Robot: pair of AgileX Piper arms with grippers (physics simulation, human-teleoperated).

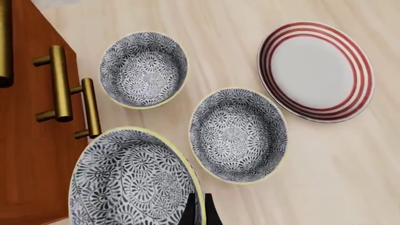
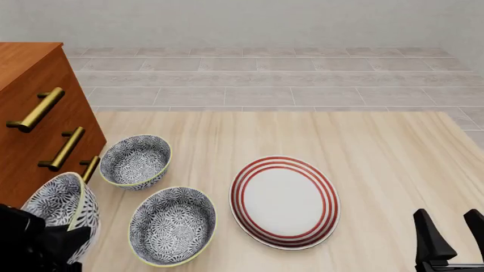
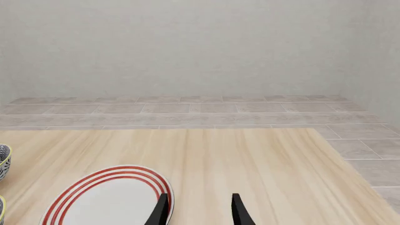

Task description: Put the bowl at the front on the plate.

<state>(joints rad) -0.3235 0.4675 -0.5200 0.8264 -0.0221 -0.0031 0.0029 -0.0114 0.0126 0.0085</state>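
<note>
Front view: plate bare at centre, two bowls left of it, third bowl tilted at near left, rim pinched by left gripper; shallow grip may slip; right gripper spread, idle.

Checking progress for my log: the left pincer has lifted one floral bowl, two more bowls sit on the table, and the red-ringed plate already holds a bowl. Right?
Not quite. The plate is bare, as the front view shows. The rest stands: the left pincer holds the tilted lifted bowl, and the other two bowls sit on the table.
</note>
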